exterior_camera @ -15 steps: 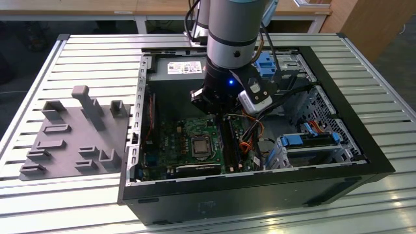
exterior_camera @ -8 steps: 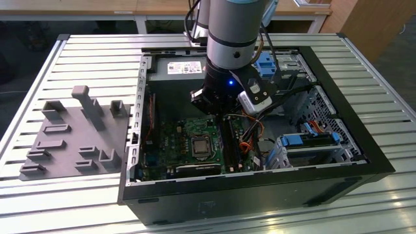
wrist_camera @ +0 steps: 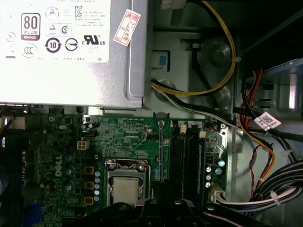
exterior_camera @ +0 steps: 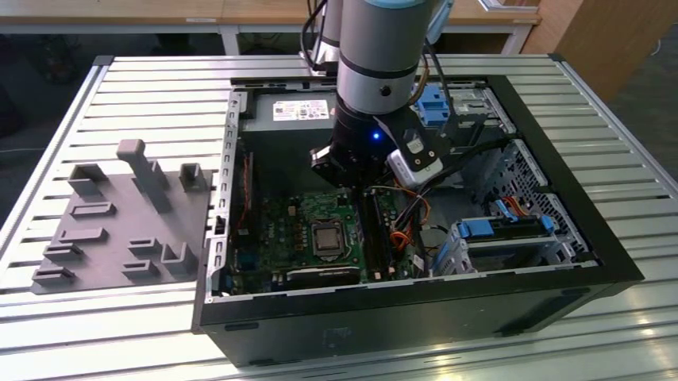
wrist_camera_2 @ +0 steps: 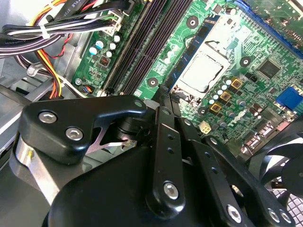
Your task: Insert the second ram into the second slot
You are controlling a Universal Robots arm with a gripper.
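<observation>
Slatted aluminium tabletop [exterior_camera: 63, 103] is occupied by an open black computer case [exterior_camera: 593, 262], with a grey moulded fixture [exterior_camera: 117, 222] at nine o'clock in the exterior view. Inside, the long blue second ram [wrist_camera: 161, 151] is clamped, edge toward the board, by the closed black gripper [wrist_camera: 160, 195]. It is held just beside the dark memory slots [wrist_camera: 187, 156], presumably for alignment.

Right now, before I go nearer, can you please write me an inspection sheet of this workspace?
Surface: ribbed silver metal table, carrying the open black computer case.
Job's things: long thin blue circuit-board stick, seen edge-on above the green motherboard, beside the dark memory slots, not in a slot.
Clutter: grey plastic holder plate with upright pegs, on the table at the exterior view's left of the case.
Grippers: black gripper inside the case, jaws apparently shut on the stick.
Cables: yellow, red and black wires beside the slots, apart from the stick.
Surroundings: wooden desk behind the table.
</observation>
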